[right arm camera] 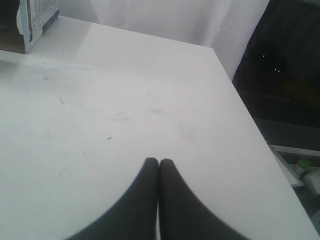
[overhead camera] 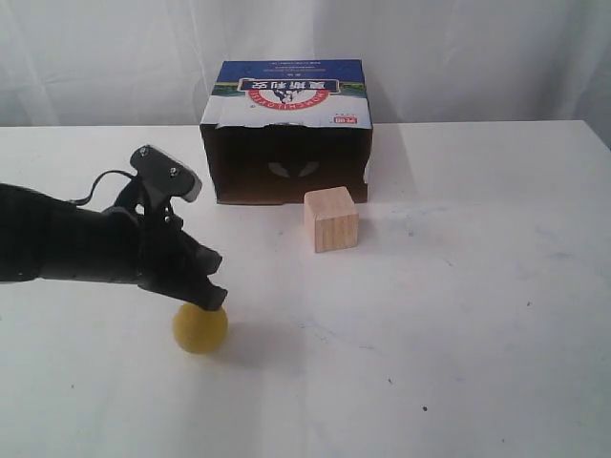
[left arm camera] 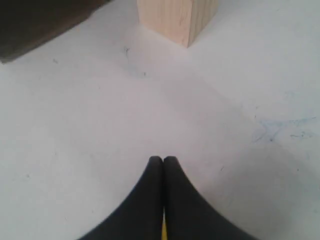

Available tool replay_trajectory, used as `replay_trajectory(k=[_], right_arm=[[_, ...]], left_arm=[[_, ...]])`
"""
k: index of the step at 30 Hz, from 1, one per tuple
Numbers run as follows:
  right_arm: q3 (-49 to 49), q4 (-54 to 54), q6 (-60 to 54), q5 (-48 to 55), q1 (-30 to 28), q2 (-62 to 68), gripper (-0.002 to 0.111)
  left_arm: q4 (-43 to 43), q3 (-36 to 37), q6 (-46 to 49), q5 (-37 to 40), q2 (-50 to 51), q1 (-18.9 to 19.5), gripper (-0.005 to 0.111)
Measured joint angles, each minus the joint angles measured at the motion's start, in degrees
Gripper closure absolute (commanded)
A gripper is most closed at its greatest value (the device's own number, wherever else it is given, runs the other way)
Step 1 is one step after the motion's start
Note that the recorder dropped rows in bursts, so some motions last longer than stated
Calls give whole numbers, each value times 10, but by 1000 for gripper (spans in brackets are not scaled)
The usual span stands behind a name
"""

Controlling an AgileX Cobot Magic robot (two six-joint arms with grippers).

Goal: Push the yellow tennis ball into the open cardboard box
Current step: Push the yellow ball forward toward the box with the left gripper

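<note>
The yellow tennis ball (overhead camera: 200,329) lies on the white table near the front left. My left gripper (overhead camera: 212,291) is shut and is moving just above the ball's top, far side; in the left wrist view my left gripper (left arm camera: 163,159) shows closed tips with only a yellow sliver of the ball (left arm camera: 163,231) under them. The open cardboard box (overhead camera: 286,134) stands at the back centre, its dark opening facing the front; a corner of the box (left arm camera: 35,25) shows in the left wrist view. My right gripper (right arm camera: 158,162) is shut and empty over bare table.
A pale wooden cube (overhead camera: 331,218) stands just in front of the box's right side, between ball and box; the cube (left arm camera: 177,17) also shows in the left wrist view. The table's right edge (right arm camera: 250,120) drops off beside the right gripper. A box corner (right arm camera: 30,22) shows far away.
</note>
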Motion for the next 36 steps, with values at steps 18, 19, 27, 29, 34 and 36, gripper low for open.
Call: replay_trajectory(k=[18,19,27,29,34,36], right_arm=[[0,0,0,0,0,0,108],[0,0,0,0,0,0,108],[0,0,0,0,0,0,108],[0,0,0,0,0,0,108],[0,0,0,0,0,0,108],[0,0,0,0,0,0,108]], left_arm=[[0,27,-58,69,20,0,107],[0,22,-52,67,23,0,107],[0,-47,7,41,66,0,107],[0,-64,13,40,75,0,107],[0,-106,18,40,77,0,107],[0,-121,20,38,77,0,107]])
